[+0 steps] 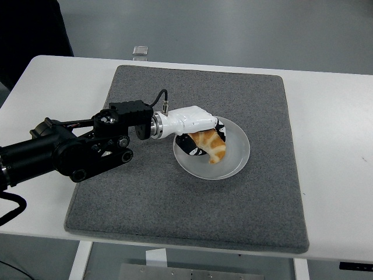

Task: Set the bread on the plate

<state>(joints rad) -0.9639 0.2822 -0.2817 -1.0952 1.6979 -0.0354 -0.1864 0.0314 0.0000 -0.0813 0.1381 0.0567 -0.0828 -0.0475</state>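
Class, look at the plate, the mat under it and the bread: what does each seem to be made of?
Plate: probably glass or plastic, frosted, translucent white with a soft sheen.
Mat: likely felt or similar fabric, a matte grey, fuzzy texture.
Bread: a golden-brown, croissant-like piece with paler bands; real or imitation cannot be told. The left hand holds it.

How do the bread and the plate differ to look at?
The bread is golden-brown with pale stripes, while the plate is plain white. The bread is a curved lump; the plate is round and shallow. The left hand grips the bread, not the plate. Both sit over the gray mat.
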